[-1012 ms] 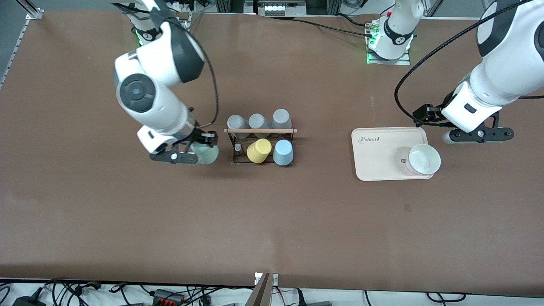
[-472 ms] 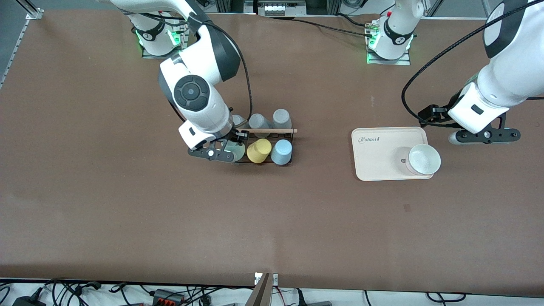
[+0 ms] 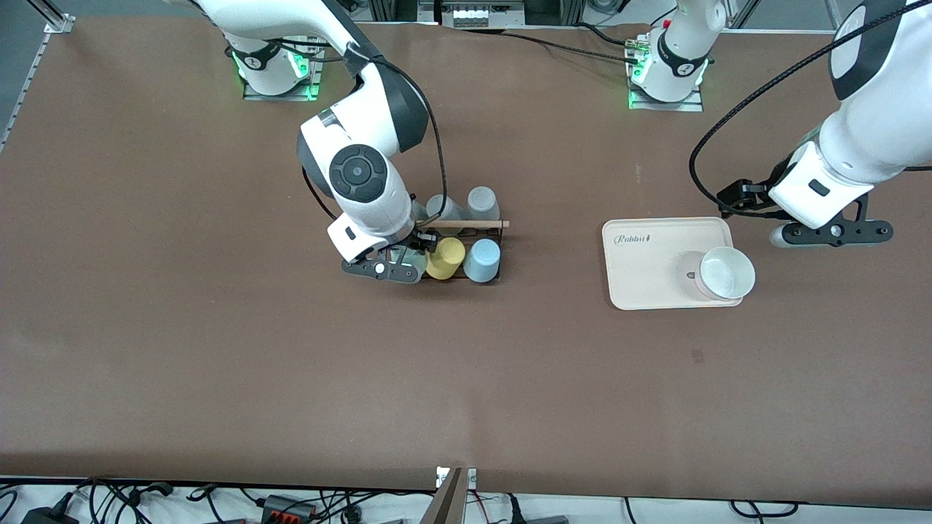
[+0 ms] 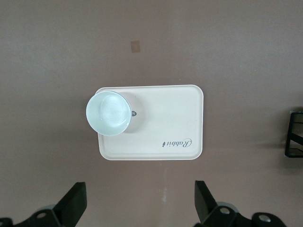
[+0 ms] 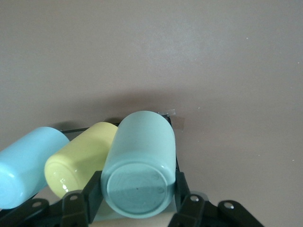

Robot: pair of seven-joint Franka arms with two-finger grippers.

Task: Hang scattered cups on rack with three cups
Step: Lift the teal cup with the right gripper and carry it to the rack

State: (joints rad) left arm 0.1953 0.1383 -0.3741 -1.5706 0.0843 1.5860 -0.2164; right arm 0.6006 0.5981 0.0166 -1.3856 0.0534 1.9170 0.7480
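The black wire rack (image 3: 489,234) with its wooden rod (image 3: 470,223) stands mid-table. In its nearer row a light blue cup (image 3: 483,260) leans beside a yellow cup (image 3: 445,257). My right gripper (image 3: 403,266) is shut on the mint-green cup (image 3: 414,260) and holds it at the rack's end toward the right arm, right next to the yellow cup. In the right wrist view the mint cup (image 5: 140,161) sits bottom-up between the fingers (image 5: 92,190), beside the yellow cup (image 5: 80,158) and the blue cup (image 5: 26,165). My left gripper (image 3: 830,233) is open and empty, and waits over the table beside the tray.
Grey cups (image 3: 482,201) hang on the rack's farther row. A cream tray (image 3: 648,266) with a white bowl (image 3: 725,273) lies toward the left arm's end; both show in the left wrist view, tray (image 4: 170,118) and bowl (image 4: 108,113).
My right gripper has carried the mint-green cup from the air beside the rack down to the rack's end, against the yellow cup. The left arm has shifted only slightly.
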